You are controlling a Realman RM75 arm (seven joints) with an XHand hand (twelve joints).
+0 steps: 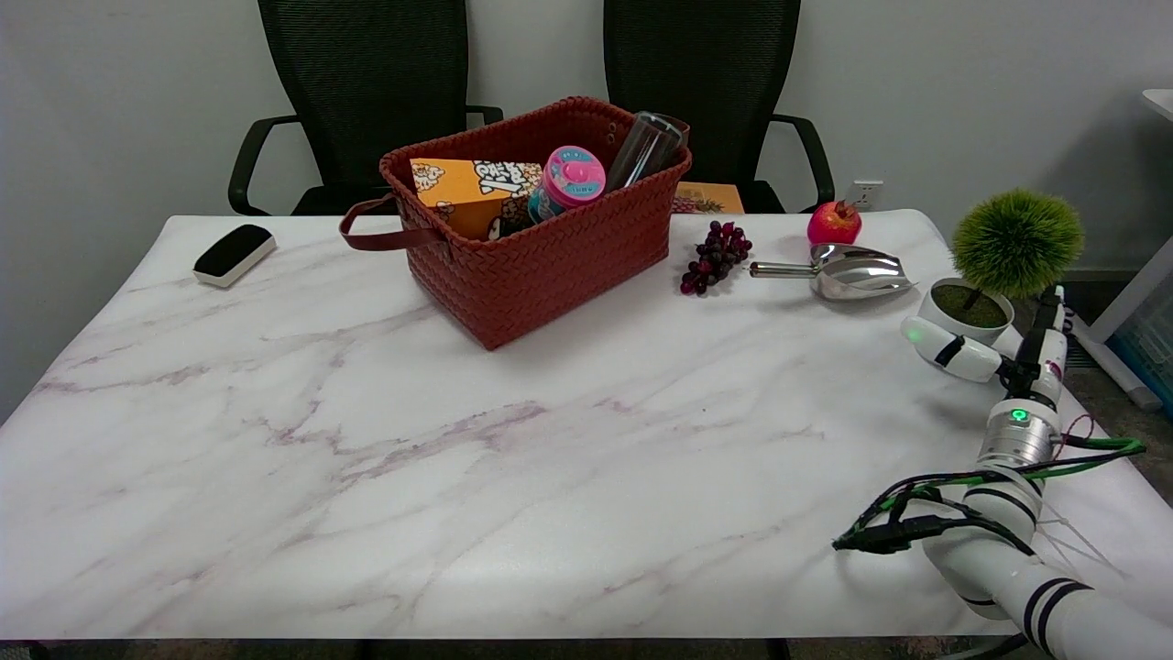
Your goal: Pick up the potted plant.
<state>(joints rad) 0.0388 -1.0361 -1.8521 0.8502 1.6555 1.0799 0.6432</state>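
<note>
The potted plant (970,310) stands at the table's far right edge: a small white pot with a round green ball of foliage above it. My right hand (1015,367) reaches in from the lower right and lies just in front of the pot. Its thumb (951,352) lies against the pot's near left side. The other fingers (1052,330) stretch up along the pot's right side, with a strip of table showing between them and the pot. The pot sits on the table between thumb and fingers, and the hand has not closed on it.
A metal scoop (848,271), a red pomegranate (834,223) and dark grapes (715,256) lie left of the plant. A red woven basket (550,266) full of items stands mid-table at the back. A black-and-white eraser (234,254) is far left. The table's right edge (1100,431) is close.
</note>
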